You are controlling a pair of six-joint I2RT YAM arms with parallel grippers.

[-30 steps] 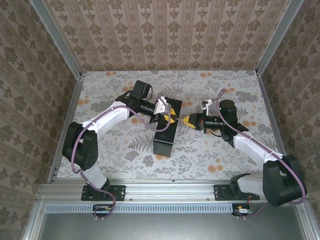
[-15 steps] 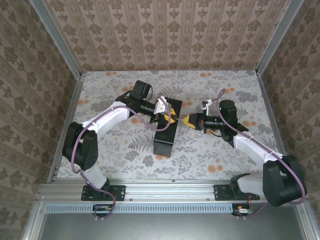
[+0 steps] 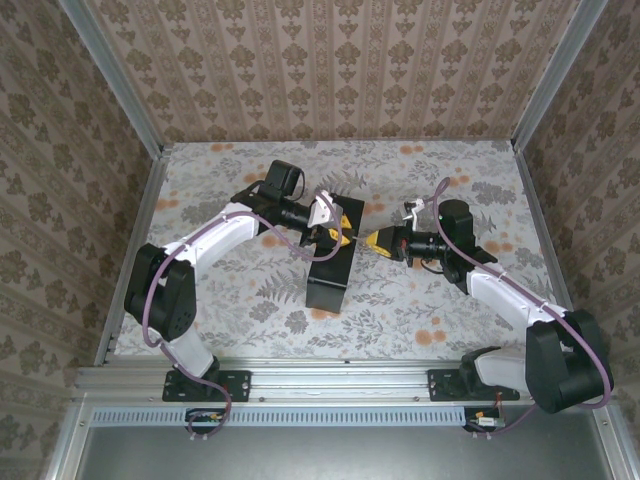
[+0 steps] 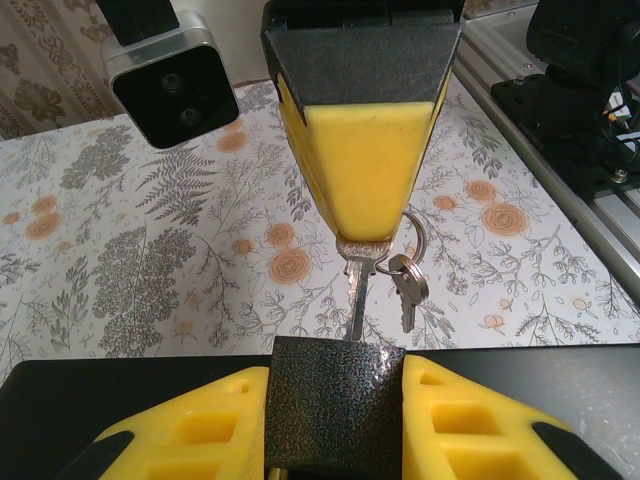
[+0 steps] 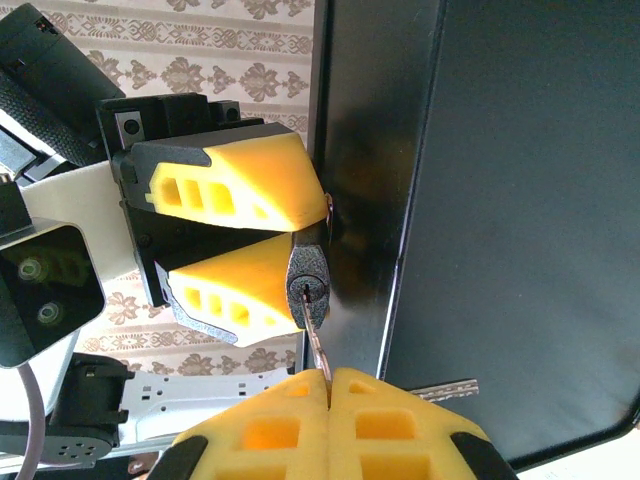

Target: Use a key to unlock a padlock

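Nothing visibly shifts since 0.5 s ago: the right gripper [image 5: 328,385] stays pinched on the key [image 5: 316,345], its tip at the padlock [image 5: 307,280], which the left gripper [image 5: 298,243] clamps over the dark box's [image 3: 325,285] far end.

White-black arms [image 3: 215,235], purple cables [image 3: 149,300], yellow tools [image 3: 343,232].

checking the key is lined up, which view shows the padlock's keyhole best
The right wrist view: the small dark metal padlock faces that camera, keyhole visible, with the thin grey metal key at the slot. The left wrist view shows the padlock from behind, no keyhole. The top view shows it as a tiny speck.
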